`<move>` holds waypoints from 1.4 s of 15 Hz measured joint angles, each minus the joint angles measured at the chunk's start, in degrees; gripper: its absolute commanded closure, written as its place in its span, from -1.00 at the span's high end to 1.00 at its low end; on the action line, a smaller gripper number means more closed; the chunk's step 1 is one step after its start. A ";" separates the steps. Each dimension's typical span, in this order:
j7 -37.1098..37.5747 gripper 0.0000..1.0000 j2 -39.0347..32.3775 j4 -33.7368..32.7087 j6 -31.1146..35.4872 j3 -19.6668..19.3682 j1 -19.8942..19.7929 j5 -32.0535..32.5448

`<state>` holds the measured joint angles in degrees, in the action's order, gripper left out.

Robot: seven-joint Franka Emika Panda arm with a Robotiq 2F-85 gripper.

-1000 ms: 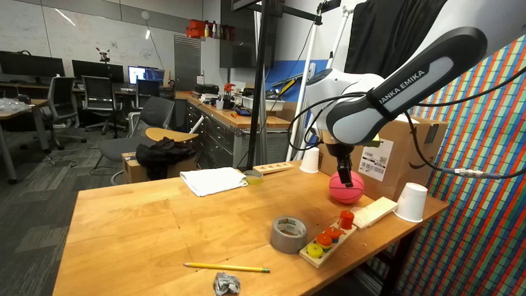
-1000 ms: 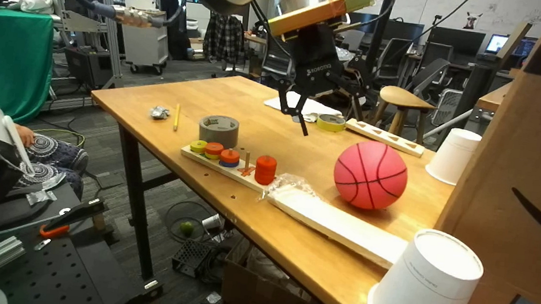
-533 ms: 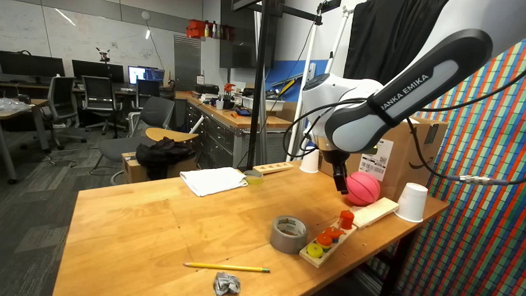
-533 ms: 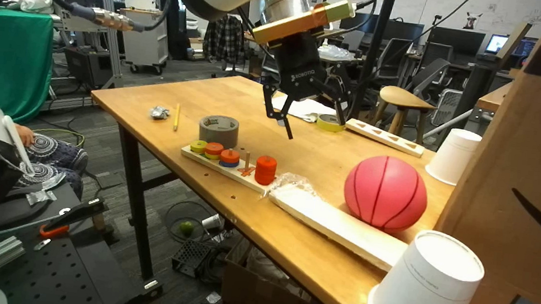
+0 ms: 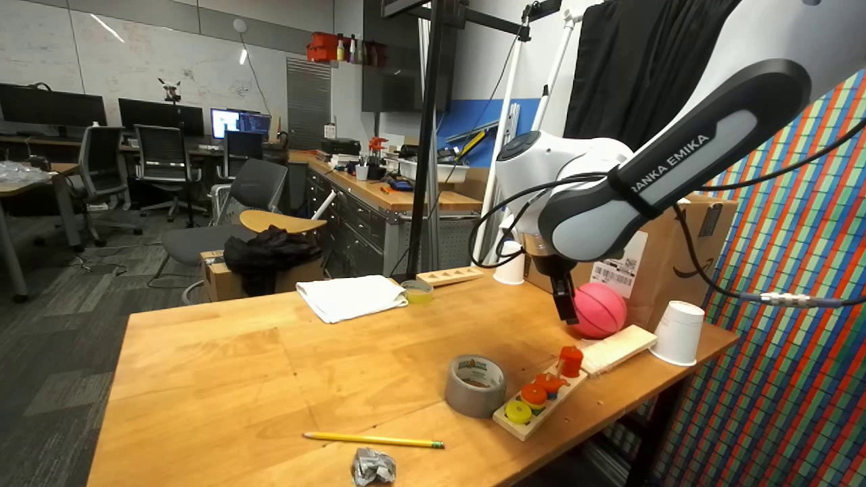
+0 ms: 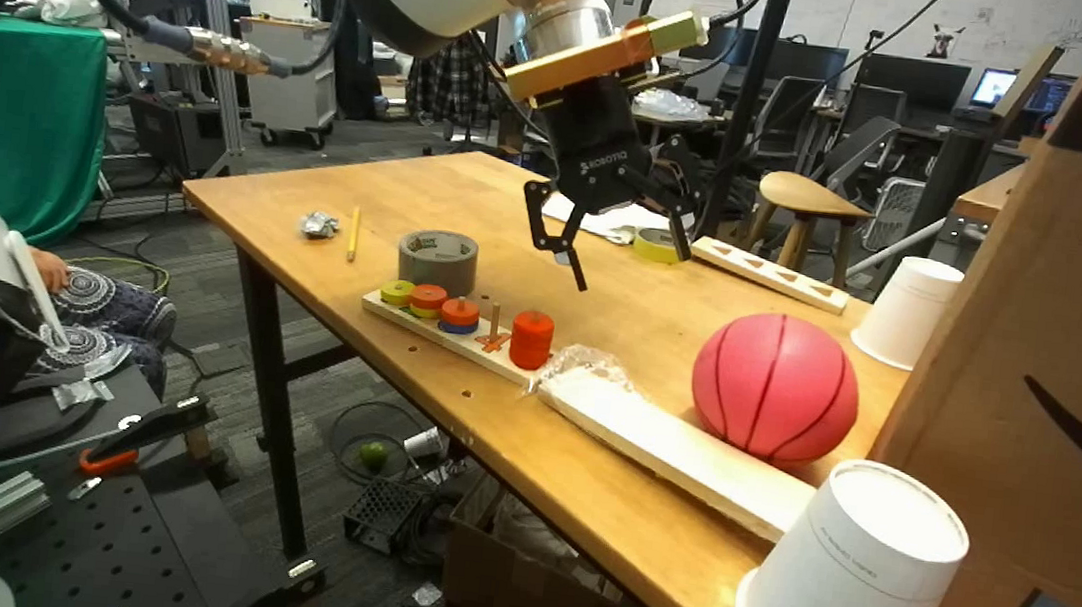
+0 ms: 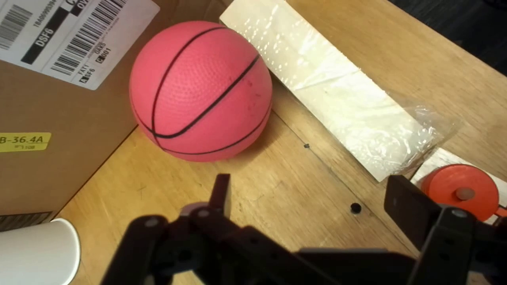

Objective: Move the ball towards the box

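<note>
The pink ball (image 5: 600, 311) with black lines rests on the table beside the brown cardboard box (image 5: 666, 264). In an exterior view the ball (image 6: 775, 389) sits just short of the box (image 6: 1071, 329); I cannot tell whether they touch. In the wrist view the ball (image 7: 202, 91) is between the box (image 7: 83, 118) and a wrapped plank. My gripper (image 6: 634, 271) is open and empty, above the table and apart from the ball. Its fingers stand wide apart in the wrist view (image 7: 309, 186), with bare wood between them.
A wrapped wooden plank (image 6: 677, 449) lies against the ball's near side. White cups (image 6: 854, 578) stand upside down by the box. A stacking toy (image 5: 541, 399), grey tape roll (image 5: 475, 385), pencil (image 5: 372, 439) and white cloth (image 5: 352, 297) are on the table.
The ball has rolled towards the box and the plank, then nearly stopped. My gripper has moved back from the ball and come down slightly, staying open.
</note>
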<state>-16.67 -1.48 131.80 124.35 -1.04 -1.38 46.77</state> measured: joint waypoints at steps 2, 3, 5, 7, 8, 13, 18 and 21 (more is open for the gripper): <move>0.02 1.00 -0.19 0.00 0.00 -0.01 0.00 0.00; 0.01 1.00 -0.32 0.00 -0.01 -0.01 0.00 0.00; -0.03 1.00 -0.70 0.00 -0.01 -0.01 0.00 -0.01; -0.61 1.00 -1.45 -0.09 -0.29 -0.01 -0.01 -2.03; -1.28 1.00 -2.03 -0.24 -0.69 -0.01 -0.01 -4.09; -4.21 1.00 -4.90 -2.62 -3.73 -0.13 -0.28 -12.37; -5.45 1.00 -6.67 -5.39 -6.23 -0.66 -1.13 -17.14; -5.30 1.00 -7.24 -6.41 -6.94 -1.01 -1.63 -19.22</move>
<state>-21.97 -8.72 125.38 117.41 -2.05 -3.01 27.55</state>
